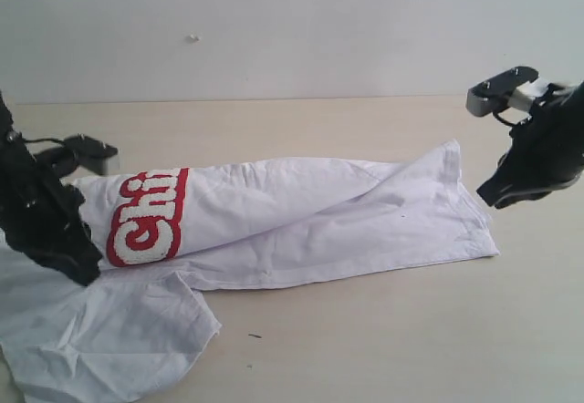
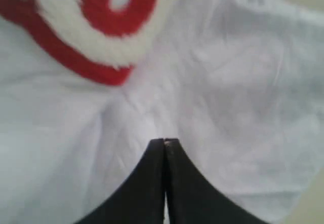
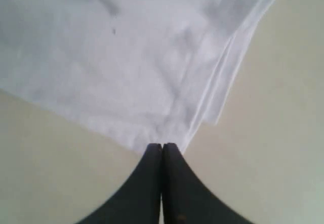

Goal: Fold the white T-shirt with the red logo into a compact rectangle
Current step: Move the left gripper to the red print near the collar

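The white T-shirt [image 1: 319, 211] lies across the tan table as a long band, its lower left part spread out loose and rumpled. The red logo [image 1: 146, 216] shows only its first white letters at the band's left end. My left gripper [image 1: 89, 278] is shut just below the logo, and its empty tips hover clear of the cloth [image 2: 228, 82]; the red logo [image 2: 101, 41] is close ahead. My right gripper [image 1: 484, 201] is shut in the air just right of the shirt's right edge, touching no cloth.
Bare tan table [image 1: 383, 330] surrounds the shirt in front and to the right. A pale wall [image 1: 292, 29] rises behind the table's far edge. A tiny dark speck [image 1: 254, 335] lies on the table in front of the shirt.
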Tool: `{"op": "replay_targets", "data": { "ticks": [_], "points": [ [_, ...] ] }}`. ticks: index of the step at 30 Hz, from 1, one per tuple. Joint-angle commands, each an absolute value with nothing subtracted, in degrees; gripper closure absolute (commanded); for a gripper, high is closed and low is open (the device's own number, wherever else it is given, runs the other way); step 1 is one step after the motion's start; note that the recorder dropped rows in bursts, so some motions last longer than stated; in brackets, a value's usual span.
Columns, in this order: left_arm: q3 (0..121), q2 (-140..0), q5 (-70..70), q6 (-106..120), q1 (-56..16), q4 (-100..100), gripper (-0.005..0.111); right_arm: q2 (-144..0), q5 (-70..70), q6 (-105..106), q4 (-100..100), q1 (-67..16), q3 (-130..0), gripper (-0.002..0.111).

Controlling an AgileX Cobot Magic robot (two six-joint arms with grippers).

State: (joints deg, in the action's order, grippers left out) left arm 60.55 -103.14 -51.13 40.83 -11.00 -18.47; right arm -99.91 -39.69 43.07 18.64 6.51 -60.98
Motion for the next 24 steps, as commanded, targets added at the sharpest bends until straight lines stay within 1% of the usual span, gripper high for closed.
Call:
{"op": "replay_targets", "data": {
  "ticks": [1,5,9,12,17,20,24],
  "points": [
    [60.5,-98.0,-40.2,41.5,-10.2,-23.9,0.107,-100.1,-34.0,44.9,22.5,6.7,-60.8,0.108],
    [60.5,-99.4,-32.1,41.5,-10.3,-26.7,0.107,-103.9,-30.2,44.9,24.8,6.7,-60.9,0.108],
    [61.9,-105.2,-26.7,41.4,-10.4,-28.5,0.107,-107.3,-27.8,44.9,28.2,6.7,-61.1,0.108],
    [65.0,-110.5,-26.4,40.3,-10.4,-28.5,0.107,-109.4,-26.7,44.9,28.3,6.7,-61.1,0.108],
    [69.8,-117.7,-26.6,37.0,-10.4,-28.5,0.107,-112.1,-25.7,44.9,27.9,6.7,-61.1,0.103],
    [72.4,-119.9,-27.9,36.8,-10.4,-28.5,0.107,-113.7,-25.3,44.2,27.2,6.7,-61.1,0.104],
    [73.5,-120.2,-28.2,36.1,-10.4,-28.5,0.107,-116.0,-27.3,35.3,20.9,6.7,-61.1,0.107]
  ]
}}
